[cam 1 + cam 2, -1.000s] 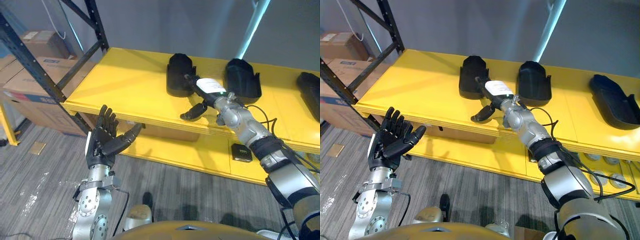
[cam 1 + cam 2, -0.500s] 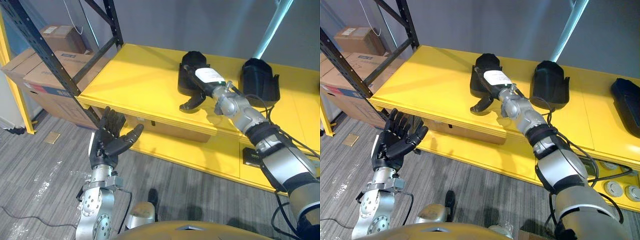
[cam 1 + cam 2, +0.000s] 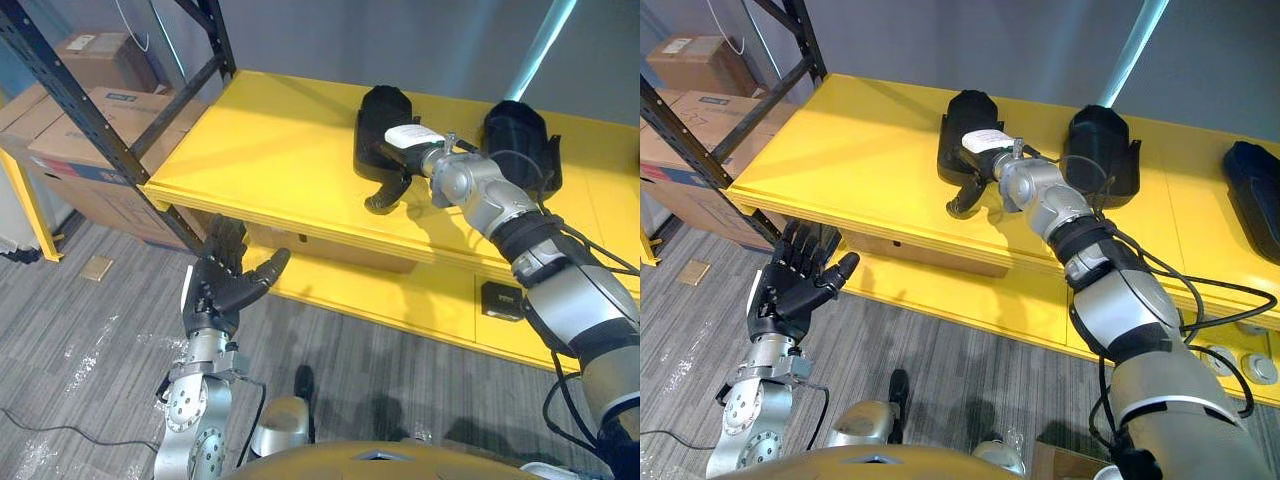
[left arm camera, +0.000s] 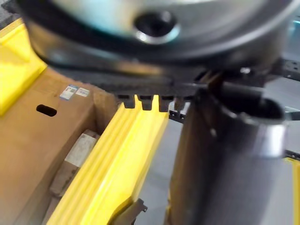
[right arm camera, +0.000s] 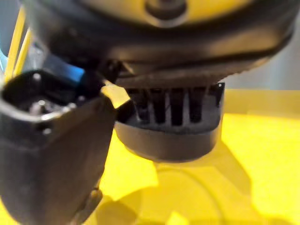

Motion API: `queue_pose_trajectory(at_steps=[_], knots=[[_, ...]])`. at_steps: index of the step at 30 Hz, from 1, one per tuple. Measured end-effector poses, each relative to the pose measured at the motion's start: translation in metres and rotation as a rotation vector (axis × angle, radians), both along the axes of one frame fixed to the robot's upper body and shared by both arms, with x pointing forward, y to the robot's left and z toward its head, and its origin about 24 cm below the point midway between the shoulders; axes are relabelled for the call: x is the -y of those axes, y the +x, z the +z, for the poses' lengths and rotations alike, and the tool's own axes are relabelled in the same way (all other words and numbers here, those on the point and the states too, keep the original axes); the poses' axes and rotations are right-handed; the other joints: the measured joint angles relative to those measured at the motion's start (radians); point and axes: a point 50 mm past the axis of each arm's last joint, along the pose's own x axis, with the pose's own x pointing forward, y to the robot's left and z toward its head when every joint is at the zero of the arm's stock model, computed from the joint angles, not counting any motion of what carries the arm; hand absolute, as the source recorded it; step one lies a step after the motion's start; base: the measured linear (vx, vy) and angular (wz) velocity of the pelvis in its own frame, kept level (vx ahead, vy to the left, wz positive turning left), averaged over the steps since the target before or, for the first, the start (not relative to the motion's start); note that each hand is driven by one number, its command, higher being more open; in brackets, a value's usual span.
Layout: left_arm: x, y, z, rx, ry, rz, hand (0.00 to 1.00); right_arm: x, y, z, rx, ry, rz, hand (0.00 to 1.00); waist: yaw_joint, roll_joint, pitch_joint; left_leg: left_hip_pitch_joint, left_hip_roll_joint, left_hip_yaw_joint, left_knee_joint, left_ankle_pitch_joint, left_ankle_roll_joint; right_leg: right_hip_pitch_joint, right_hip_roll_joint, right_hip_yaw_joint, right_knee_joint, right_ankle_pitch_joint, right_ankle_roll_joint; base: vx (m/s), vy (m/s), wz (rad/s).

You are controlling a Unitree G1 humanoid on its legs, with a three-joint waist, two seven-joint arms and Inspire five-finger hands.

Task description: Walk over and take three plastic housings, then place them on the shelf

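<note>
Three housings on the yellow shelf board [image 3: 270, 150].

- Left black plastic housing with rounded shell [image 3: 378, 110]: flat on the board, toward 12 o'clock of its middle. Long axis along 12–6, rounded end pointing to 12, broader end to 6.
- Second black plastic housing [image 3: 515, 135]: at 3 o'clock of the first and apart from it, with the same lie and heading.
- Third black plastic housing [image 3: 1252, 195]: farther out at 3 o'clock, at the frame edge in the right eye view. Long axis nearer 11–5.

Right hand [image 3: 400, 158]: laid on the 6 o'clock end of the left housing.
- Fingers [image 5: 171, 105] straight, side by side, tips resting on the housing's curved rim [image 5: 168, 140].
- Thumb [image 3: 385, 197] standing off toward 7 o'clock over the board, curled round nothing.
- Flat contact, no clamp.

Left hand [image 3: 222, 288]: raised at 7 o'clock, below the shelf's front edge, palm facing inward.
- Fingers [image 3: 225, 245] spread wide and straight, holding and touching nothing.

Extra detail by view:
- Right wrist view: close look at fingertips meeting the housing rim, with yellow board beyond.
- Left wrist view: brown cardboard box with slot handle [image 4: 42, 122] beside a yellow shelf edge [image 4: 117, 159].
- Head views: stacked cardboard boxes [image 3: 80, 50] at 10 o'clock behind a black steel rack post [image 3: 130, 162]. Also a small black square device [image 3: 500, 300] on the lower yellow shelf [image 3: 400, 310], and grey carpet floor [image 3: 90, 380].
</note>
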Motion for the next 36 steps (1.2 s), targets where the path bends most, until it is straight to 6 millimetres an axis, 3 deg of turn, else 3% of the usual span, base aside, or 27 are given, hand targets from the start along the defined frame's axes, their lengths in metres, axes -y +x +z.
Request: queue_pose_trajectory(at_steps=[19, 29, 36], knots=[[0.003, 0.001, -0.002, -0.023, -0.007, -0.004, 1.00, -0.008, 0.002, 0.014, 0.053, -0.012, 0.039, 0.00, -0.004, -0.005, 0.029, -0.002, -0.001, 0.008, 0.000, 0.001, 0.001, -0.009, -0.004, 0.008, 0.006, 0.000, 0.000, 0.00, 0.000, -0.01], [0.003, 0.001, -0.002, -0.027, -0.007, -0.009, 1.00, 0.000, 0.003, 0.004, 0.069, -0.054, 0.058, 0.00, 0.003, 0.010, 0.039, -0.001, -0.003, 0.006, 0.000, 0.000, 0.001, -0.011, -0.008, 0.007, 0.017, -0.001, 0.000, 0.00, 0.000, 0.00], [0.004, 0.001, -0.002, -0.019, -0.006, -0.025, 1.00, -0.010, -0.003, -0.005, 0.181, -0.188, 0.240, 0.00, 0.004, 0.010, 0.039, -0.002, -0.003, 0.005, 0.000, 0.001, 0.001, -0.012, -0.008, 0.005, 0.016, -0.001, 0.000, 0.00, 0.000, 0.00]])
